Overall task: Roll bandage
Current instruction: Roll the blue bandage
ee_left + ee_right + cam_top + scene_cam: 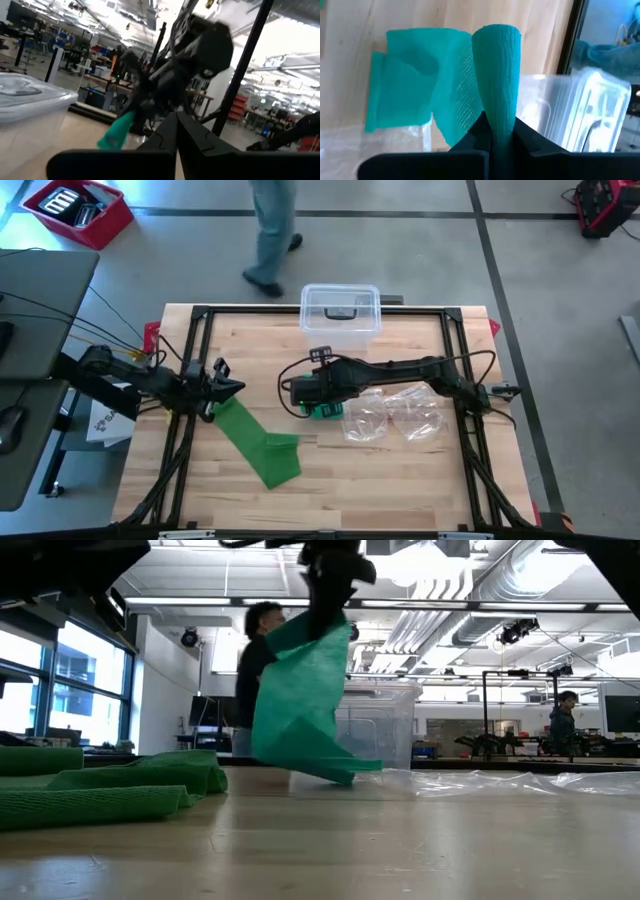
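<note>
Bandage of green crepe cloth (pixel 258 442) lies unrolled as a long strip on the pale wooden table (pixel 400 490), at about eight o'clock from the table's middle, running from my left pincer (pixel 232 388) down toward the near edge. That left pincer sits at nine o'clock, fingers pressed together; the high view puts its tip right at the strip's upper end, but I cannot tell whether any cloth is caught between them. In the low view the same strip shows as folded green cloth flat on the wood at the near left.

Toward the centre, my right pincer (pixel 501 142) is clamped narrow on a second piece of teal-green bandage (pixel 495 75), a fold of it standing up between my fingers, while the loose remainder hangs below and its bottom edge touches the table in the low view. In the high view this piece (pixel 326 410) peeks out just beneath the gripper.

At twelve o'clock stands a clear plastic lidded box (pixel 340 310) against the far edge. At three o'clock, just beside the right pincer, lie crumpled clear plastic bags (pixel 395 415). Beyond the table's far edge a person (pixel 270 235) stands on the grey floor.
</note>
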### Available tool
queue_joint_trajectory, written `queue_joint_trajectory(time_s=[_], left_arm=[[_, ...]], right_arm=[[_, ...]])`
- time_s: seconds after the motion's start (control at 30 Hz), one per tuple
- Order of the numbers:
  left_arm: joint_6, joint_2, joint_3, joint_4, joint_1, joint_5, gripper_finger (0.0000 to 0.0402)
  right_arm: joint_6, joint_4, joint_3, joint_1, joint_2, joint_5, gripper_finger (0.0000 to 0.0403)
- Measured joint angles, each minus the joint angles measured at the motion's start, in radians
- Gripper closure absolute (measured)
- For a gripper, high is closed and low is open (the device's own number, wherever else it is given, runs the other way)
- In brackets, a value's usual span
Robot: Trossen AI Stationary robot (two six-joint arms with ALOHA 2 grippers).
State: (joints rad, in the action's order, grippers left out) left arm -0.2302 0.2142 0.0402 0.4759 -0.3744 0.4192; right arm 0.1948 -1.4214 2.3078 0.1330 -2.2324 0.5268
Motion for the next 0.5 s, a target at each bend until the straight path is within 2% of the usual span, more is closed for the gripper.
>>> queue_joint_trajectory(time_s=[0.1, 0.17, 0.23, 0.37, 0.5], left_arm=[[0.006, 0.033, 0.000, 0.001, 0.000, 0.001, 0.0401], [0.007, 0.060, 0.000, 0.010, 0.000, 0.001, 0.0401], [0.007, 0.093, 0.000, 0.031, 0.000, 0.001, 0.0401], [0.027, 0.177, 0.000, 0.098, 0.000, 0.001, 0.0401], [0.088, 0.291, 0.000, 0.252, 0.000, 0.002, 0.0401]], right_arm=[[-0.026, -0.028, -0.002, 0.020, 0.014, 0.021, 0.0388], [-0.042, 0.000, -0.066, 0.033, 0.042, 0.031, 0.0388], [-0.056, 0.079, -0.211, 0.044, 0.110, 0.030, 0.0388], [-0.099, 0.373, -0.611, 0.065, 0.319, 0.040, 0.0388], [-0.234, 0.612, -0.913, 0.095, 0.524, 0.038, 0.0387]])
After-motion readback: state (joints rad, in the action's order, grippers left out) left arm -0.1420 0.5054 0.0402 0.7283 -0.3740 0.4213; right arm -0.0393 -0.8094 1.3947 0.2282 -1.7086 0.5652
